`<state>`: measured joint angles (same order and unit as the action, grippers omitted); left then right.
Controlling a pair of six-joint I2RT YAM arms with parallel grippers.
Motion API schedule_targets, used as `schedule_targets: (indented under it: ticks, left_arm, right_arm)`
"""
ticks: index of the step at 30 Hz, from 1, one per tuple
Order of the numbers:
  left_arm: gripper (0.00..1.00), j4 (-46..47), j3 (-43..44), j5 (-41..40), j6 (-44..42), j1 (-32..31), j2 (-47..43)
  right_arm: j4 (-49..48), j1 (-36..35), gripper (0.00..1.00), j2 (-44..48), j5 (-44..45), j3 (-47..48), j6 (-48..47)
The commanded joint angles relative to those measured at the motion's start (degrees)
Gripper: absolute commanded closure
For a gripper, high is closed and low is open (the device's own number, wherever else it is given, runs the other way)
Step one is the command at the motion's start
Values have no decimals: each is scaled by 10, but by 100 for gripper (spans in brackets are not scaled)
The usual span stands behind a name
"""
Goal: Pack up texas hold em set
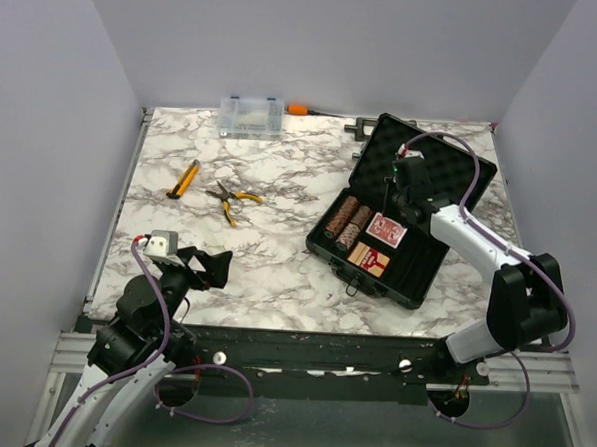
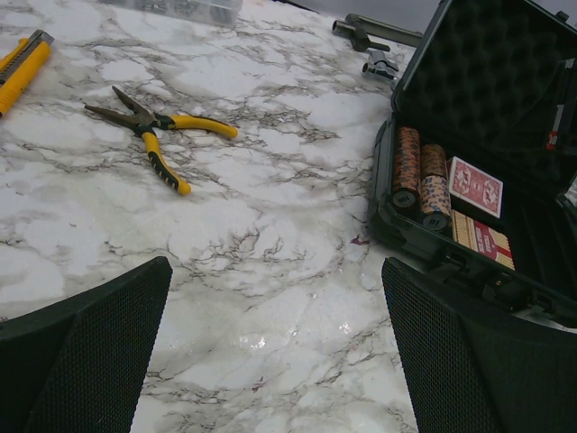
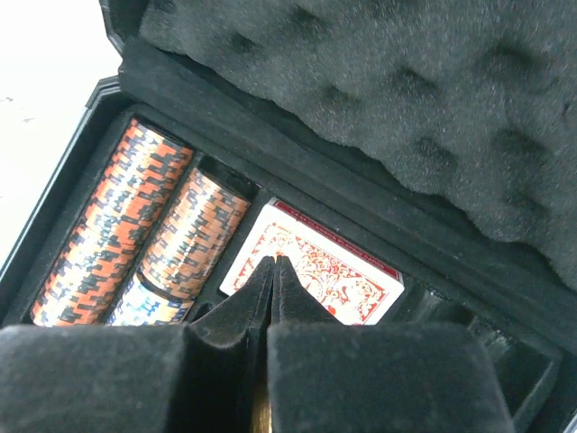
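Right claw (image 3: pixel 275 262): pinched shut, empty, tips at red-backed card deck (image 3: pixel 315 275), contact unclear; probably for nudging deck flat into slot. Brown-red poker chip rolls (image 3: pixel 113 221) lay beside deck inside black foam-lined hard case (image 3: pixel 379 90), lid up. Left claw (image 2: pixel 275 271): wide, idle over marble counter (image 2: pixel 252 225), well apart.
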<state>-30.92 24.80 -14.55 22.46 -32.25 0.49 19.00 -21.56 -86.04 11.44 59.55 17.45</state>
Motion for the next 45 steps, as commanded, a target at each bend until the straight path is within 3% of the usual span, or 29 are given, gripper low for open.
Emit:
schedule_targets:
  ticks: [1,15,45]
  left_arm:
    - [2,10,-9,-13,-9,3,-66]
    - [2,10,-10,-10,-10,3,-69]
    - [2,12,-11,-6,-11,3,-60]
  right_arm:
    - [26,2,99,-28,35,-9,71]
    - [21,12,99,-67,123,-19,139]
    - [-12,14,99,-112,107,-46,126]
